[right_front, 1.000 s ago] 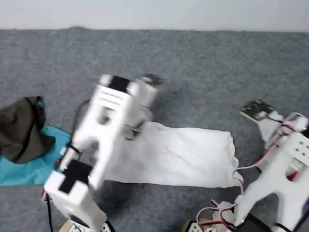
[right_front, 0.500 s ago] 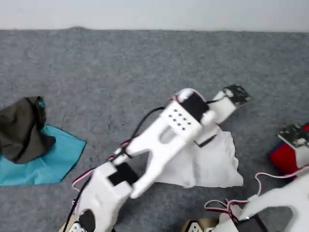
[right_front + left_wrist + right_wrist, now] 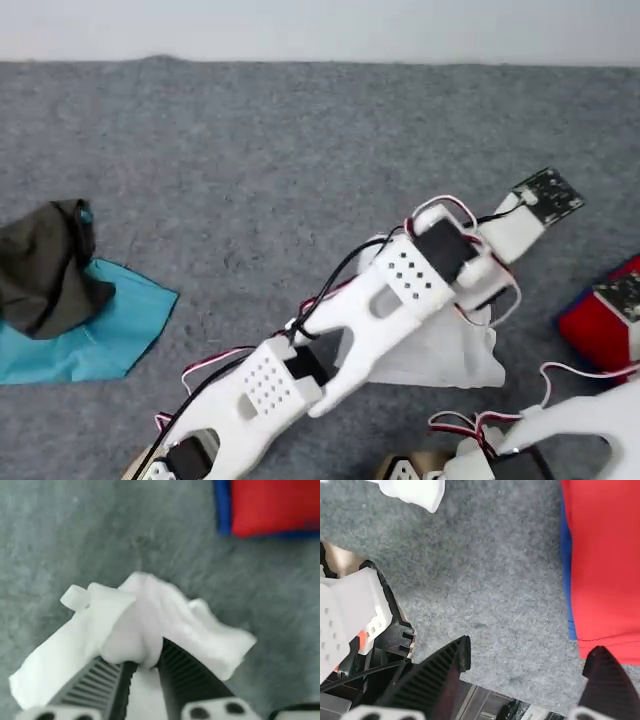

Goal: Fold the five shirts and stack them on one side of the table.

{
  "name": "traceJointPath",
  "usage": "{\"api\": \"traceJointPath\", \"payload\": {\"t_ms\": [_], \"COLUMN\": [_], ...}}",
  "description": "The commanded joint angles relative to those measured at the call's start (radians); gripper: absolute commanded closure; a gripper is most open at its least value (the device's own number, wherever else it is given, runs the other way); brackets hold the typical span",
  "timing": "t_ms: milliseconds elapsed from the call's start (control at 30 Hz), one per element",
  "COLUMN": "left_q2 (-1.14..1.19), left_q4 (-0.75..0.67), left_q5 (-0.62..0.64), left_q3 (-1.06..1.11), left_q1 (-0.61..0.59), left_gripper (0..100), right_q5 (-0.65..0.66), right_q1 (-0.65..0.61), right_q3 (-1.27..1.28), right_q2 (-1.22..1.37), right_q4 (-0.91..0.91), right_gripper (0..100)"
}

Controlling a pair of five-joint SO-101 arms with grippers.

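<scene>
High view: left arm (image 3: 385,300) lies diagonally over the bunched white shirt (image 3: 445,355), right of table centre; red shirt (image 3: 595,325) at right edge, teal shirt (image 3: 100,335) and dark shirt (image 3: 45,265) far left. Left wrist view: left gripper (image 3: 145,662) clamped on a raised fold of the white shirt. Right wrist view: right gripper (image 3: 530,655) spread wide above the grey table (image 3: 485,570), just beside the red shirt.

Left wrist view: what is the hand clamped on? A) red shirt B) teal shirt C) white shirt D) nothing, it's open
C: the left hand is pinched shut on a bunched fold of the white shirt, while the red shirt lies apart from it, untouched.
</scene>
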Motion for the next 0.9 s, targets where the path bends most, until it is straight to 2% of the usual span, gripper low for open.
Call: {"api": "traceJointPath", "payload": {"t_ms": [0,200,333,433,533,667,767,867], "left_q2": [-0.008,-0.006,-0.014,-0.017,-0.018,-0.077,-0.199,-0.354], "left_q4": [-0.015,-0.002,0.002,0.026,0.032,0.032,0.032,0.031], "left_q5": [0.104,0.112,0.112,0.112,0.112,0.098,-0.003,-0.097], "left_q3": [-0.093,-0.093,-0.093,-0.097,-0.053,0.087,0.285,0.538], "left_q1": [0.034,0.048,0.009,-0.081,-0.215,-0.353,-0.400,-0.434], "left_gripper": [87,84,84,84,85,85,85,85], "right_q5": [0.009,0.009,0.009,-0.031,-0.117,-0.331,-0.598,-0.864], "right_q1": [-0.013,-0.027,-0.045,-0.079,-0.179,-0.412,-0.628,-0.814], "right_q3": [0.002,0.002,0.002,0.003,0.003,0.002,0.002,0.000], "right_q2": [-0.022,-0.025,-0.027,-0.027,-0.027,-0.027,-0.025,-0.022], "right_q4": [0.001,0.001,0.048,0.053,0.053,0.053,0.051,0.039], "right_gripper": [64.5,64.5,64.5,64.5,64.5,64.2,63.5,57.2]}}
